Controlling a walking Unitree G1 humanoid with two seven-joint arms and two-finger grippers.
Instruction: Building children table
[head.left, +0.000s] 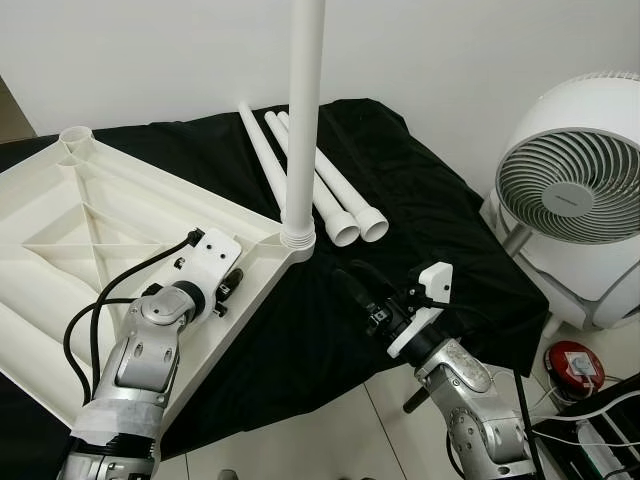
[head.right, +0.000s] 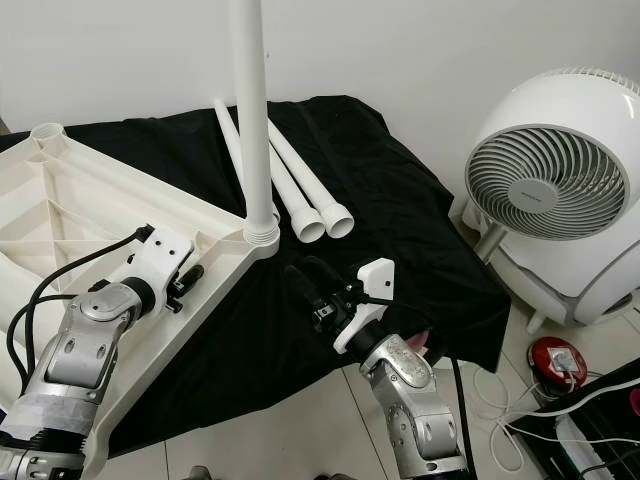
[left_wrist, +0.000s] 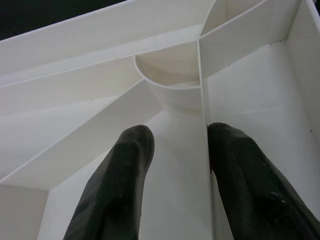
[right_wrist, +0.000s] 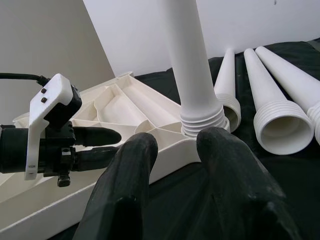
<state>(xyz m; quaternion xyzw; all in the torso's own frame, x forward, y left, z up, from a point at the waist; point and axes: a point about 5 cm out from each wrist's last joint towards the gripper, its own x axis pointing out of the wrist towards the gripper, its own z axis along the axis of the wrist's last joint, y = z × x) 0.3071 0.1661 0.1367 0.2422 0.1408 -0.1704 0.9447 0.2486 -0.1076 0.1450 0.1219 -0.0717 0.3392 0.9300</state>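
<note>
Bracing upturned tabletop (head.left: 60, 230) with left gripper (head.left: 228, 288), jaws spread astride rib, steadying screwed-in leg (head.left: 303, 110); right gripper (head.left: 352, 285), jaws spread, hovers at 5 o'clock.

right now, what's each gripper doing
Left gripper: open, fingers astride a rib of the tabletop.
Right gripper: open, empty, near the upright leg.

A small line of lettering is carried on the hub plate at the centre of the white fan (head.left: 572, 190), but it is too small to be read. No other text, label, brand, number or sign can be read on any surface in the four views
</note>
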